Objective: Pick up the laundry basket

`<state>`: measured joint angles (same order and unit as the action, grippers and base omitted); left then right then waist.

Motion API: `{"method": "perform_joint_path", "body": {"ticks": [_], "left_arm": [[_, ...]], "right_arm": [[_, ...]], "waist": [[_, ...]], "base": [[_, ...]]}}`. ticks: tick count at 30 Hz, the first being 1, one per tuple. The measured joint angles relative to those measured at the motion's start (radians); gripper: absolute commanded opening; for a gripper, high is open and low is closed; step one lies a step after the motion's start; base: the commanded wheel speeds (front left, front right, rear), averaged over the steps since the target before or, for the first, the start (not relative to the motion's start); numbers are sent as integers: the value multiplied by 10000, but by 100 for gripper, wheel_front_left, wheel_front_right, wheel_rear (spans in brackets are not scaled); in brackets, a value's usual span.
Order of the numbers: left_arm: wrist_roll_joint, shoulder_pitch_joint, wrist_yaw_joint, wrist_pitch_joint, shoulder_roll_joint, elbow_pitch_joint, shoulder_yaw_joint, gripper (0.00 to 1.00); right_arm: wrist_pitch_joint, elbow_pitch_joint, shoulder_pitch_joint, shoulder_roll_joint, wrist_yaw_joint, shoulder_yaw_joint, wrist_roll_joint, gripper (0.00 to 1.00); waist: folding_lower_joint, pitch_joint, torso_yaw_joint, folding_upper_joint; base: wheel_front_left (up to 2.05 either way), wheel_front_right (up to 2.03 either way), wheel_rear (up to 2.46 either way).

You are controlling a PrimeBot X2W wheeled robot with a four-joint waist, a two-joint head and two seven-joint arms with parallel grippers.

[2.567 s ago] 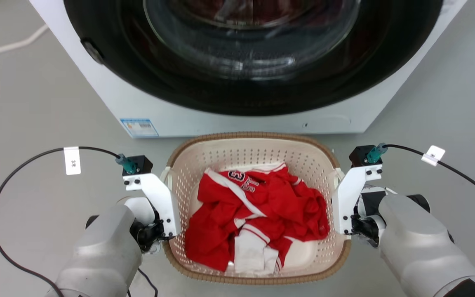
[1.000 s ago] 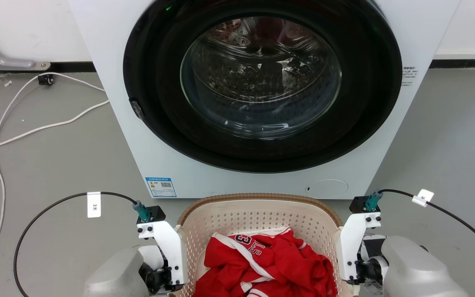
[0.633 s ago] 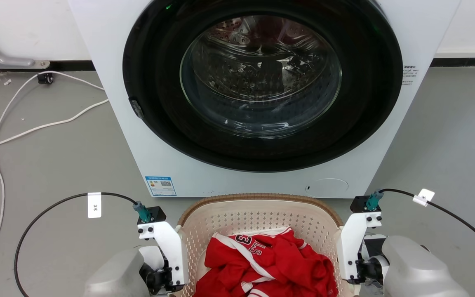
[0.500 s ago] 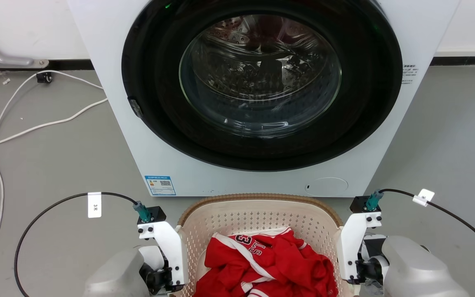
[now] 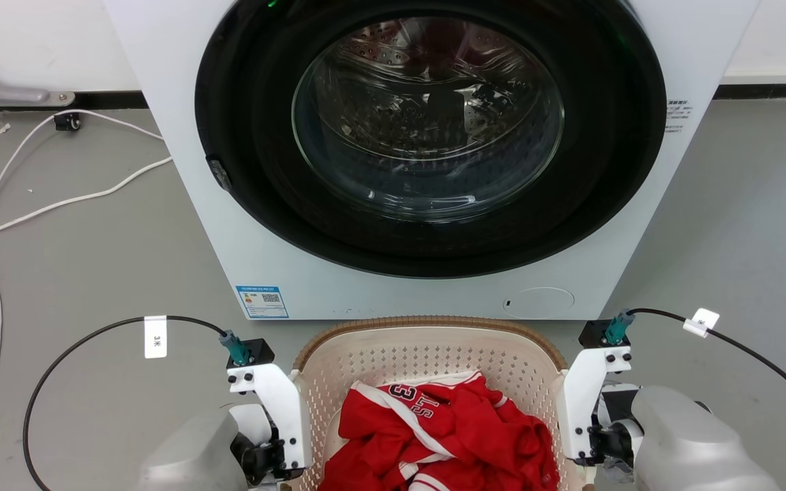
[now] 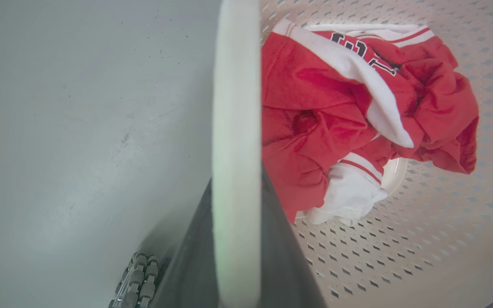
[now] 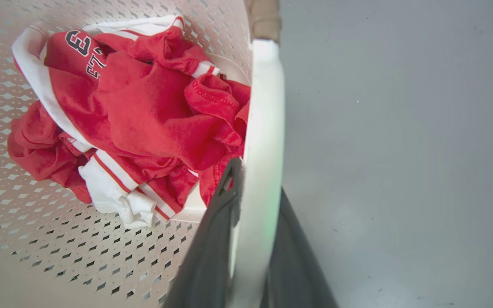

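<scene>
Cream laundry basket [image 5: 427, 320], red jersey [image 5: 434, 423] inside, sits between the left tool [image 6: 236, 179] and right tool [image 7: 257, 179], each clenched on one of its white side handles [image 6: 236, 107]. Since 2.6 seconds ago the head camera has swung upward while tools and basket kept their pairing, suggesting the lift is under way. Ahead of the tools the washing machine [image 5: 181, 204] stands just beyond the brown rim; bare floor [image 5: 72, 286] opens outboard of each.

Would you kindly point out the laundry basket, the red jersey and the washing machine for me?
laundry basket [image 5: 427, 320]: head view, far brown rim.
red jersey [image 5: 434, 436]: head view, middle of the red cloth.
washing machine [image 5: 393, 298]: head view, white panel below the door.
</scene>
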<state>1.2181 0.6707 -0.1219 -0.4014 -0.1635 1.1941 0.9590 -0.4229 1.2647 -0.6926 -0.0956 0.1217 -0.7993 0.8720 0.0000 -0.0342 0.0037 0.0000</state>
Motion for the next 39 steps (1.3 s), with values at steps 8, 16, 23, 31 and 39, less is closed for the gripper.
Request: {"method": "perform_joint_path", "body": {"ticks": [8, 16, 23, 31, 39], "left_arm": [[98, 0, 0, 44, 6, 31, 88, 0], [198, 3, 0, 82, 0, 46, 176, 0], [278, 7, 0, 102, -15, 56, 251, 0], [418, 7, 0, 98, -19, 92, 320, 0], [479, 7, -2, 90, -23, 109, 401, 0]], "right_arm": [[31, 31, -14, 0, 0, -75, 77, 0], [56, 52, -42, 4, 0, -153, 155, 0], [84, 61, -41, 10, 0, -215, 240, 0], [81, 75, -41, 19, 0, -288, 332, 0], [69, 98, -41, 27, 0, -351, 428, 0]], "waist": [[0, -14, -14, 0], [0, -47, -12, 0], [0, -33, -34, 0], [0, 7, -68, 0], [0, 28, -84, 0]], "base": [[0, 0, 0], [0, 0, 0], [0, 0, 0], [0, 0, 0], [0, 0, 0]]}}
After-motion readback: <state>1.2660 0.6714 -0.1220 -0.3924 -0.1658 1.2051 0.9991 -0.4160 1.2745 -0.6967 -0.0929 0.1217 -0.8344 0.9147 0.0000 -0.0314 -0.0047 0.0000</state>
